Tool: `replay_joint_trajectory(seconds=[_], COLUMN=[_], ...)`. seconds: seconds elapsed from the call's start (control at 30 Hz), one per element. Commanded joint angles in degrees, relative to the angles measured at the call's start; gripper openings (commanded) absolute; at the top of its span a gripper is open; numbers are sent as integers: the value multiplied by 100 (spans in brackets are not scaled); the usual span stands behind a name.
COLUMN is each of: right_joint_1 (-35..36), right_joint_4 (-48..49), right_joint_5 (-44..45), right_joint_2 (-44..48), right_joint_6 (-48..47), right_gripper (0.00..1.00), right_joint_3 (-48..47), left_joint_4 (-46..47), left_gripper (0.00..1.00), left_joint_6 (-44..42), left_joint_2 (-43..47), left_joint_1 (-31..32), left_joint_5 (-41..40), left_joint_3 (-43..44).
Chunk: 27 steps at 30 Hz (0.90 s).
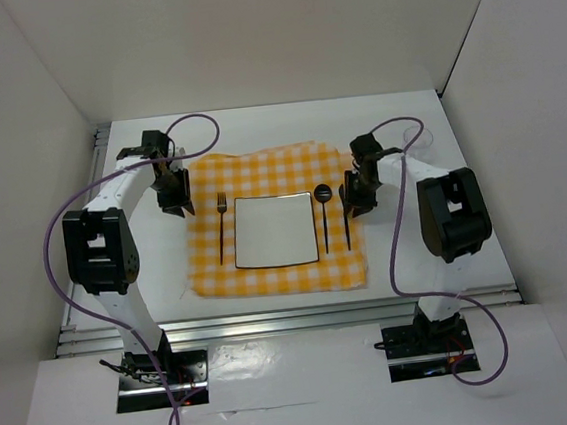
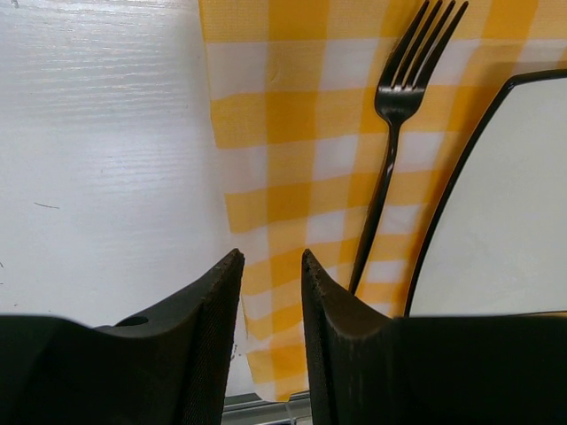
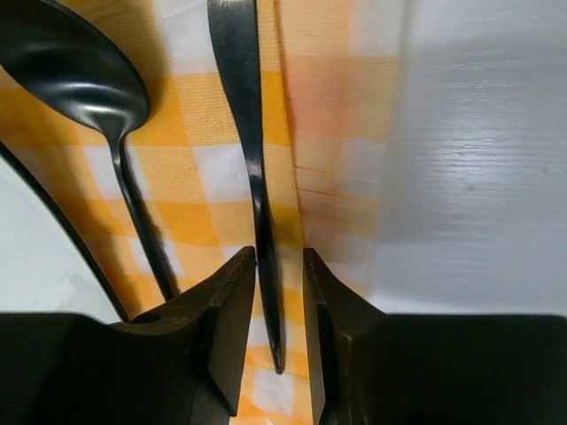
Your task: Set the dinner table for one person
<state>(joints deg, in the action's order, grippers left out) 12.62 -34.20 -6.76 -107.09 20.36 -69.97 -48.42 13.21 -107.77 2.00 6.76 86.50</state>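
Note:
The dinner table (image 1: 256, 135) is a white top carrying a yellow-and-white checked cloth (image 1: 269, 164). On the cloth lie a white square plate (image 1: 275, 230), a black fork (image 1: 221, 223) to its left, and a black spoon (image 1: 323, 209) and black knife (image 1: 346, 229) to its right. My left gripper (image 1: 175, 208) hovers open over the cloth's left edge (image 2: 292, 150), empty (image 2: 271, 257), the fork (image 2: 390, 150) just to its right. My right gripper (image 3: 279, 252) is open astride the knife handle (image 3: 252, 150), which rests flat on the cloth with a gap on each side.
An aluminium rail (image 1: 294, 319) runs along the table's near edge, in front of both arm bases. White walls enclose the table on the left, right and back. Bare tabletop (image 2: 106, 150) lies left of the cloth, and more (image 3: 478, 177) to its right.

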Motion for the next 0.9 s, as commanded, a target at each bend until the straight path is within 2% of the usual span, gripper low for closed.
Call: replay_joint_trajectory(seconds=[0.0, 0.17, 0.23, 0.33, 0.57, 0.87], right_joint_1=[-259, -918, -1461, -2033, -2677, -2677], right_joint_4=[-61, -412, -500, -711, -905, -1388], right_joint_5=[-140, -194, -246, -185, 192, 1027], right_joint_2=[539, 917, 839, 594, -539, -2104], right_joint_6=[38, 143, 144, 91, 21, -208], right_gripper=[37, 48, 61, 69, 70, 70], right_joint_3=[-235, -964, -1228, -1834, -3432, -5165], left_joint_4=[-18, -18, -18, -18, 96, 219], left_gripper=[40, 40, 40, 40, 40, 40], left_joint_6=[-135, -187, -187, -310, -565, -680], left_joint_2=[-52, -52, -52, 27, 458, 625], left_joint_1=[-33, -86, -86, -86, -86, -243], left_joint_5=[106, 106, 106, 53, -446, -773], left_joint_3=[-28, -28, -28, -28, -141, -309])
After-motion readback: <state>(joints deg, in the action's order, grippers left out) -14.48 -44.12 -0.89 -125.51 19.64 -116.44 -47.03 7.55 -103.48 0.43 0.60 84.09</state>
